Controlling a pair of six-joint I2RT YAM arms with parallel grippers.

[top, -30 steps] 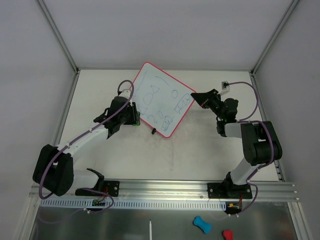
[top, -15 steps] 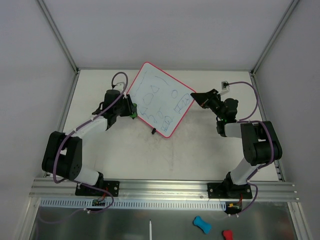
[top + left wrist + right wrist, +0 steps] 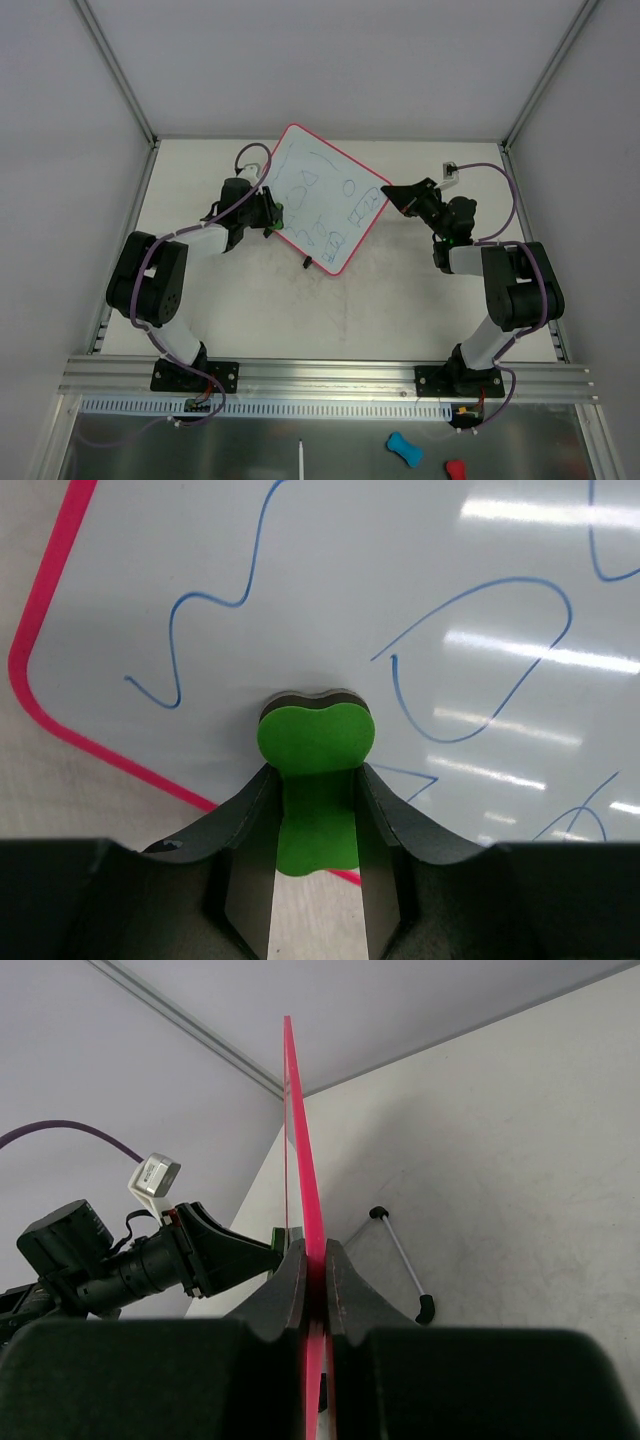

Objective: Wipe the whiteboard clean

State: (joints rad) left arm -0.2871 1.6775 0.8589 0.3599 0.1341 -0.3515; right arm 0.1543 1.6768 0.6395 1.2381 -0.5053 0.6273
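Observation:
The whiteboard (image 3: 322, 195) is white with a pink-red frame and blue scribbles, and lies tilted at the table's middle back. My left gripper (image 3: 274, 217) is shut on a green eraser (image 3: 315, 745), which presses on the board's left part (image 3: 420, 570) among blue lines. My right gripper (image 3: 393, 193) is shut on the board's right edge; in the right wrist view the red frame (image 3: 300, 1130) runs edge-on between the jaws. A black foot with its thin rod (image 3: 402, 1252) shows behind the board.
A small white connector (image 3: 452, 170) is part of my right arm's wrist. Metal frame posts (image 3: 115, 70) flank the white table (image 3: 300, 310). Blue (image 3: 403, 449) and red (image 3: 455, 468) objects lie below the front rail.
My left gripper with the green eraser has moved up and right from the board's left edge onto the board's surface. The right gripper and the board have not moved.

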